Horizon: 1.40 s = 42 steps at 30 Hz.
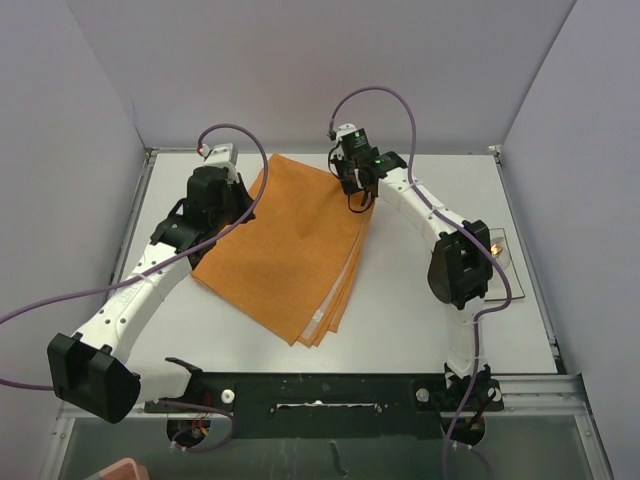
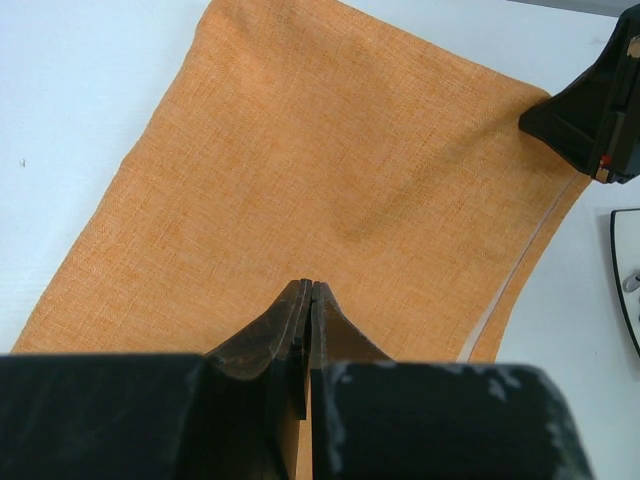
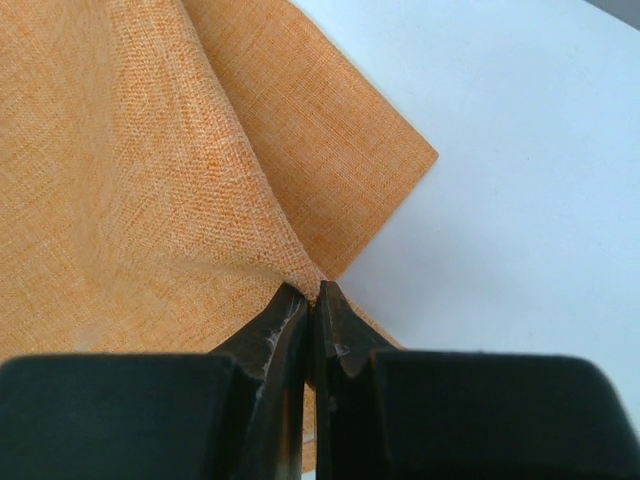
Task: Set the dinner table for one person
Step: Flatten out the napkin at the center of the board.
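An orange folded cloth (image 1: 290, 250) lies askew on the white dinner table (image 1: 420, 300), its layers fanned at the near right edge. My left gripper (image 1: 238, 208) is at the cloth's far left edge. In the left wrist view its jaws (image 2: 311, 285) are shut, with nothing pinched between them. My right gripper (image 1: 360, 197) is at the cloth's far right corner. In the right wrist view it (image 3: 320, 290) is shut on a raised fold of the cloth (image 3: 130, 180), above the lower layers. The right gripper also shows in the left wrist view (image 2: 590, 120).
A small plate (image 1: 497, 245) sits at the table's right side, partly hidden by the right arm; its dark rim shows in the left wrist view (image 2: 625, 270). Walls close in the table on the left, back and right. The black arm mount (image 1: 320, 388) runs along the near edge.
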Available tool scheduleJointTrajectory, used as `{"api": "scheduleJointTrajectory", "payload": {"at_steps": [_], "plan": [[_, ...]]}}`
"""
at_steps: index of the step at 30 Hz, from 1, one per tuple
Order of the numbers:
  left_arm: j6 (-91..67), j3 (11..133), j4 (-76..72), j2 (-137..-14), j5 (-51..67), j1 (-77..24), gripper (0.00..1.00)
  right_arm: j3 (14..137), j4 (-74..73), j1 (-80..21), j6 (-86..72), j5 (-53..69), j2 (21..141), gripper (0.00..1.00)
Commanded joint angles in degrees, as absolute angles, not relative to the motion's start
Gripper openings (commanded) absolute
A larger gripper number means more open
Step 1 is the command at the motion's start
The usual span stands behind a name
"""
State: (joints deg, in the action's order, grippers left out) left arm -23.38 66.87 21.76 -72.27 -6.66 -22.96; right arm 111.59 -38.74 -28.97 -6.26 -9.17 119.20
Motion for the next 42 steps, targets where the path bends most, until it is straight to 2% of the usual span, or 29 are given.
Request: {"api": "scheduleJointTrajectory", "payload": {"at_steps": [1,6,19,31,42], "plan": [[-22.5,69.0,20.0,-71.6,-7.2,-23.2,0.00,114.0,-30.4,-30.1,-3.8,-9.9,115.2,0.00],[-22.3,69.7,20.0,-72.0,-7.2,-23.2,0.00,109.9,-24.5,-31.3,-1.0,-9.4,110.7,0.00],[-23.4,68.5,19.1,-71.8,-6.8,-23.2,0.00,115.4,-23.6,-33.0,3.3,-9.5,109.9,0.00],[-22.6,67.7,20.4,-69.9,-7.5,-23.2,0.00,122.6,-24.7,-28.1,1.5,-13.1,118.1,0.00],[-20.6,69.0,21.5,-69.4,-7.8,-23.0,0.00,128.3,-33.2,-23.6,-9.5,-15.8,137.1,0.00]]}}
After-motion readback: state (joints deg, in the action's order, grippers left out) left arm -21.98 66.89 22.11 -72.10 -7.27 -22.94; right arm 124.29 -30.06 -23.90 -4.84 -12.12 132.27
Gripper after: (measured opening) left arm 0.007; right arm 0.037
